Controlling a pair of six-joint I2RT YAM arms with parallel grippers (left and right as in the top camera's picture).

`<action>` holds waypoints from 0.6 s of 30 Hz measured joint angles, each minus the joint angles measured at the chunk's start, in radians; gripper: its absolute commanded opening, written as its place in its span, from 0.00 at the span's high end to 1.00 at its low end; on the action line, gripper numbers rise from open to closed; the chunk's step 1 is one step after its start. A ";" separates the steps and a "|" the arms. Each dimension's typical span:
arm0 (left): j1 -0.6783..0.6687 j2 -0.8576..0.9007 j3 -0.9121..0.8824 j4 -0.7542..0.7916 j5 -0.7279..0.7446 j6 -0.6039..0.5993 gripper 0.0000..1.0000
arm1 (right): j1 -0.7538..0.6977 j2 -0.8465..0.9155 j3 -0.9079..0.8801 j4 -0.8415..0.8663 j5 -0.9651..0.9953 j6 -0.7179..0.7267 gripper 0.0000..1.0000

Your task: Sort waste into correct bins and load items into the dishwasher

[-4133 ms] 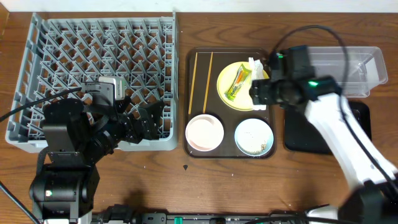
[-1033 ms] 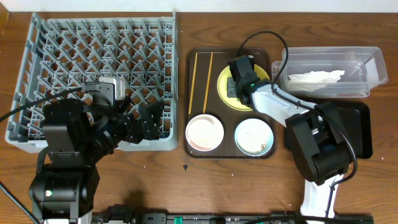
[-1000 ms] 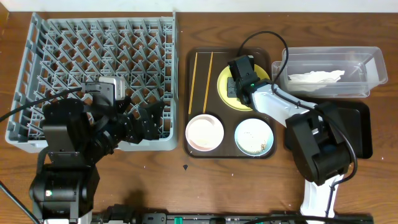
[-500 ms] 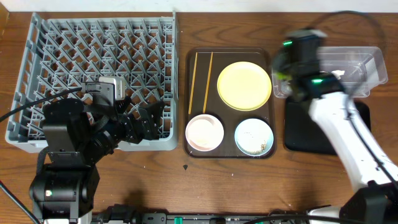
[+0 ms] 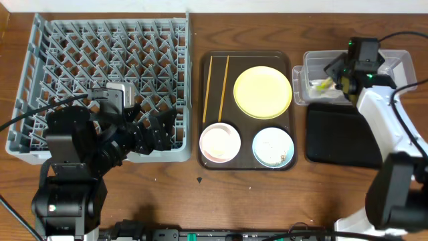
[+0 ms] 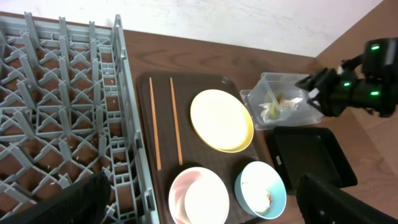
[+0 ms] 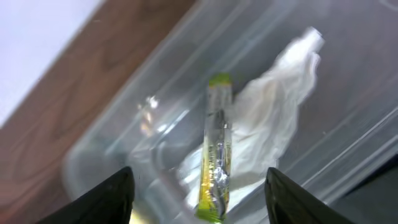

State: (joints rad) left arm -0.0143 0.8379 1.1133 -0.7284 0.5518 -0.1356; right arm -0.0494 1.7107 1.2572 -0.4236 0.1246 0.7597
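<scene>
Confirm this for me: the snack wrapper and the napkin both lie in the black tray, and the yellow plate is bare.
Not quite. The snack wrapper and napkin lie in the clear tub, not the black tray; the right wrist view shows it. The yellow plate is bare, as you said.

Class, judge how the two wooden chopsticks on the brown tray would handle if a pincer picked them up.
The chopsticks look thin and straight, so they are probably stiff and light. Lying flat on the tray, they may roll or slip when pinched.
</scene>
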 measured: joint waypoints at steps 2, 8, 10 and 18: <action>0.000 0.000 0.000 0.001 0.000 0.000 0.04 | 0.002 -0.071 0.000 -0.026 -0.049 -0.037 0.35; 0.000 0.000 0.000 -0.006 0.000 0.000 0.04 | 0.043 -0.361 0.000 -0.191 -0.200 -0.171 0.34; 0.000 0.000 0.000 -0.008 0.000 0.000 0.04 | 0.084 -0.428 0.007 -0.273 -0.262 -0.231 0.36; 0.000 0.000 0.000 -0.053 0.012 0.000 0.04 | 0.343 -0.437 0.006 -0.539 -0.427 -0.455 0.45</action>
State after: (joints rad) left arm -0.0143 0.8375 1.1133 -0.7811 0.5636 -0.1352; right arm 0.2935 1.2739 1.2629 -0.9627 -0.3023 0.3050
